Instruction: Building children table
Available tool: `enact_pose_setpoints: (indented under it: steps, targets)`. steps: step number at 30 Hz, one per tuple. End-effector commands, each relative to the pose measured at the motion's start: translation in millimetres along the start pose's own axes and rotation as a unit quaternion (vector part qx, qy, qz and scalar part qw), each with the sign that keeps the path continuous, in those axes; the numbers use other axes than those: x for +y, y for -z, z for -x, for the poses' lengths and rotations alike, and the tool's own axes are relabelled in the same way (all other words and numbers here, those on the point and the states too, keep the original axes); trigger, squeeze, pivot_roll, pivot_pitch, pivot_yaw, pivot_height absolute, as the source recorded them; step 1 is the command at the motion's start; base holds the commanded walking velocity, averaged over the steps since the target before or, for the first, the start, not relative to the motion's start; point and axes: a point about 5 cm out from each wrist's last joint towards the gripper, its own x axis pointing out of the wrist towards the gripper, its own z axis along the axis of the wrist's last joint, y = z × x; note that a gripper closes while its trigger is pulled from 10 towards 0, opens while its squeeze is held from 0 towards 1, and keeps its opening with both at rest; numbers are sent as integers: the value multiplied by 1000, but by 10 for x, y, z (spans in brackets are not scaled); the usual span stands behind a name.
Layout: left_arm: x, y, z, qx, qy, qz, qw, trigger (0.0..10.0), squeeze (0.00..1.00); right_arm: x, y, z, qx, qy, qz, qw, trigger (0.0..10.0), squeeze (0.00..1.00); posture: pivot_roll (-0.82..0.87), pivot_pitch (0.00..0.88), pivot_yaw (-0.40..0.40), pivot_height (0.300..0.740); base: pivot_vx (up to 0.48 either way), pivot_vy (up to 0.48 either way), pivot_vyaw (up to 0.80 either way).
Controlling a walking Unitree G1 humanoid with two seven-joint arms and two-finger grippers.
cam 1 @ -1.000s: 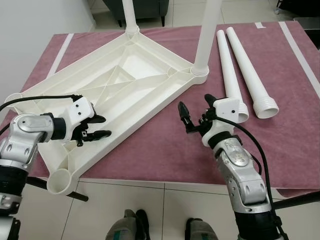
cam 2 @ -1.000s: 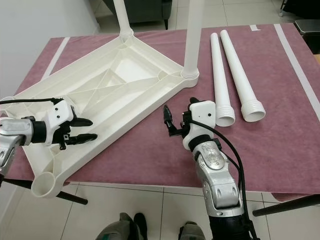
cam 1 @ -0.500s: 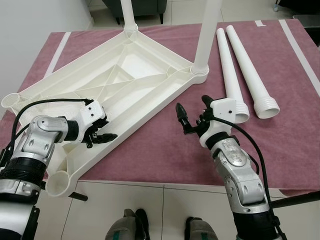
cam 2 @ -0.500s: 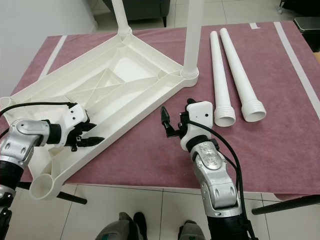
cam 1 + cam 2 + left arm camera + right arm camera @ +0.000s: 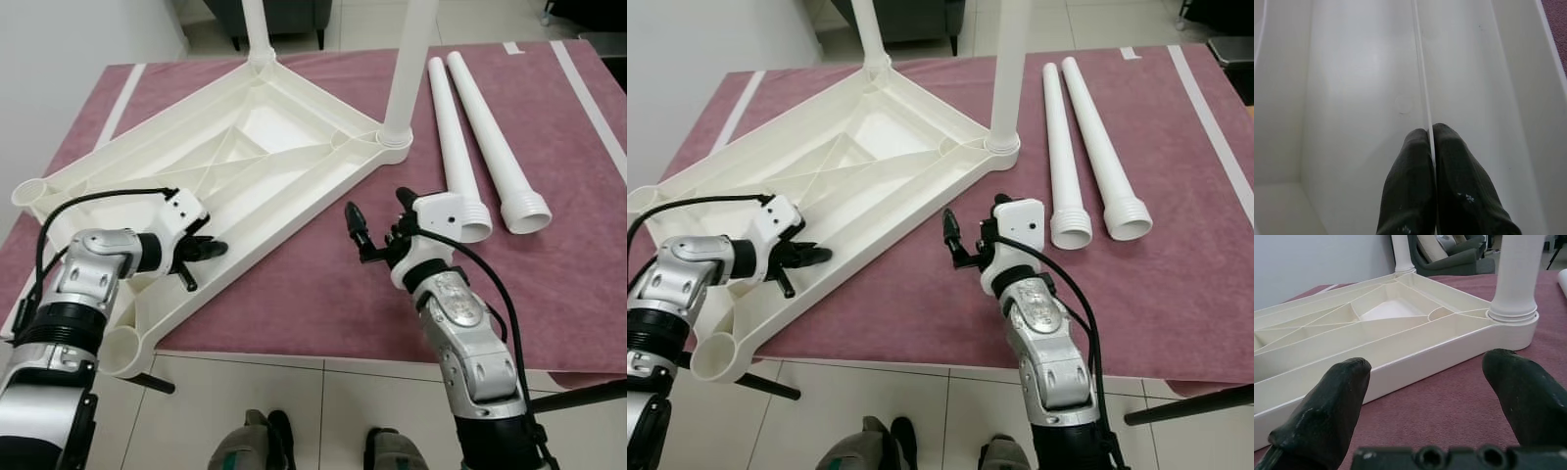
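We see upturned white plastic ribbed tabletop [image 5: 235,157] on maroon-clothed desk [image 5: 323,284]. Left tool [image 5: 1431,147] pinches thin rib inside it. Right tool [image 5: 377,211] spread wide, hovering above cloth near two loose white plastic legs [image 5: 480,137].

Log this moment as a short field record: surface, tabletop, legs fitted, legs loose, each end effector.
surface: maroon cloth
tabletop: white plastic tabletop, upside down, ribs facing up
legs fitted: two legs standing upright in the far corner sockets
legs loose: two loose legs lying side by side on the cloth, on the robot's right
left end effector: shut on a thin rib inside the tabletop's near edge
right end effector: open, above the cloth, holding nothing
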Motion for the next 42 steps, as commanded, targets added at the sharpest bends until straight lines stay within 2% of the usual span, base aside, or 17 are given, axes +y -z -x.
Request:
enact_pose_setpoints:
  steps: [1,3,6,7,9,12,14,16,17,24,27,34,36,39,40,41,42]
  targets:
    - [124,48,-2,-6,-141,23,990,0,0,36,-7,17,0,-6,-4,1000,10000,0,-66,182,165,740,0,0,0]
    - [122,-24,-54,-21,-139,25,990,0,0,38,-6,13,0,-6,-4,1000,10000,0,-67,180,162,740,0,0,0]
    - [109,-265,-211,-58,-133,26,989,0,0,46,-6,2,0,-8,-4,1000,10000,0,-71,177,163,740,0,0,0]
    - [109,-265,-211,-58,-133,26,989,0,0,46,-6,2,0,-8,-4,1000,10000,0,-71,177,163,740,0,0,0]
    - [113,-463,-320,-82,-136,33,987,0,0,52,-9,-4,-1,-8,-4,1000,10000,0,-78,172,167,740,0,0,0]
    - [122,-547,-365,-90,-141,40,985,0,0,54,-10,-6,-1,-8,-3,1000,10000,0,-83,170,171,740,0,0,0]
    - [157,-669,-428,-98,-162,61,980,0,0,53,-13,3,-2,-5,-2,1000,10000,0,-90,168,176,740,0,0,0]
    - [179,-707,-439,-101,-173,74,977,0,0,49,-15,10,-2,-4,-1,1000,10000,0,-92,167,178,740,0,0,0]
    - [192,-738,-447,-104,-177,90,975,10000,0,45,-13,18,-2,-1,-1,1000,10000,0,-95,165,181,740,0,0,0]
    - [189,-819,-532,-113,-195,146,963,10000,0,43,-5,23,-2,1,0,1000,10000,0,-90,161,180,740,0,0,0]
    - [159,-833,-634,-110,-224,174,953,10000,0,60,-9,5,-3,-4,0,1000,10000,0,-88,160,178,740,0,0,0]
    - [109,-977,-753,-125,-245,176,945,10000,0,71,-18,-10,-5,-6,1,1000,10000,0,-87,164,177,740,0,0,0]
    - [58,-1071,-820,-127,-247,146,949,10000,0,80,-20,-15,-6,-7,2,1000,10000,0,-93,165,181,740,0,0,0]
    - [33,-1098,-848,-125,-245,134,952,10000,0,83,-22,-17,-6,-7,3,1000,10000,0,-94,166,183,740,0,0,0]
    - [-8,-1120,-885,-122,-241,115,956,10000,90,85,-24,-16,-7,-6,5,1000,10000,0,-96,166,187,740,0,0,0]
    - [-34,-1129,-908,-120,-238,104,958,10000,906,85,-26,-15,-8,-5,5,1000,10000,0,-96,166,187,740,0,0,0]
    - [-68,-1130,-932,-118,-230,96,961,10000,1000,82,-28,-12,-8,-3,6,1000,10000,0,-99,167,190,740,0,0,0]
